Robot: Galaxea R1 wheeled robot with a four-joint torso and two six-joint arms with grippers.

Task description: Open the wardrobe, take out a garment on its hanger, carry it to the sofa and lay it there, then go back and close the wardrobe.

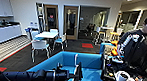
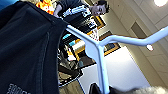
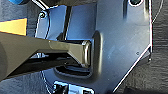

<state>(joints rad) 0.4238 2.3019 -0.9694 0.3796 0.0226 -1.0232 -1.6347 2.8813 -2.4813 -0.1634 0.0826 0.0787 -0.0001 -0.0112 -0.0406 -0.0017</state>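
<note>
On the far left of the head view we saw white kitchen cabinets (image 1: 3,32) with a dark counter, and striped flooring (image 1: 3,51) running beside a dark carpet. Next came a white table (image 1: 46,34) ringed by white chairs (image 1: 40,45), then wooden doors (image 1: 70,21) in the back wall and a red mat (image 1: 87,45) on the floor beyond.

Our left arm (image 1: 24,76) came in low from the left, its left gripper (image 1: 77,73) reaching over the sofa (image 1: 63,60), bright blue, right in front of us. The hanger (image 1: 76,59), thin and white, stood upright just above that gripper, over the sofa seat. We could not tell how the pincer stood in the head view. In the left wrist view the hanger (image 2: 100,50) rose from near the camera, its stem running down to the gripper, so it looked pinched there, though the fingers were too dark to confirm. The garment (image 2: 27,50), black fabric, hung off one shoulder of the hanger and lay close to the lens.

Right of the sofa sat dark robot hardware (image 1: 117,74), and a person (image 1: 142,43) in a dark jacket stood at the far right, also seen in the left wrist view.

The right wrist view gave us a metal plate (image 3: 120,37) and a tan bar (image 3: 37,50); the right pincer's state could not be told.
</note>
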